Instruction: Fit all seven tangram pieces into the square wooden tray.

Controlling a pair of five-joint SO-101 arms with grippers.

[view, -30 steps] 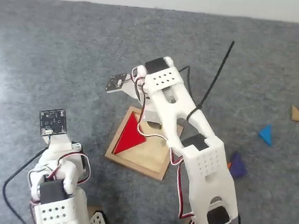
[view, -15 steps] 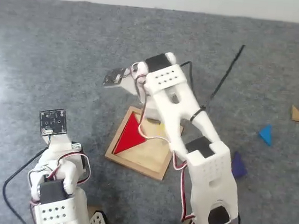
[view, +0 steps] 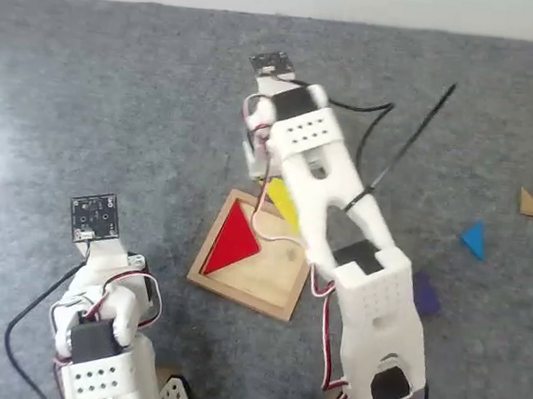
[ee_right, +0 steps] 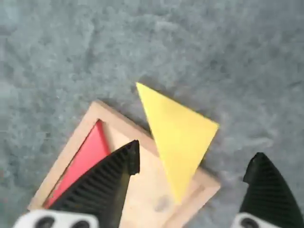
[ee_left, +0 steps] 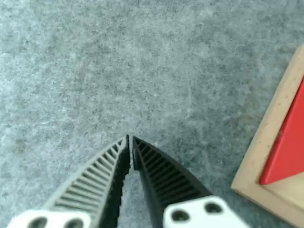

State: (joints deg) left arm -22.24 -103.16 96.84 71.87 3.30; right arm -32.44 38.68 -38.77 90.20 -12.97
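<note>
The mat [view: 116,102] carries the tray [view: 239,295], with the red triangle [view: 233,239] lying in its 9 o'clock half. My right wrist view adds what my arm half-covers from above: the yellow triangle [ee_right: 178,130] lies across the rim at 1 o'clock, and my right gripper [ee_right: 197,154] is released wide above it. My left gripper [ee_left: 130,138] is clenched over the mat off the tray's 9 o'clock side. Toward 3 o'clock lie the purple piece [view: 426,297], blue triangle [view: 473,239] and tan triangle [view: 530,204].
</note>
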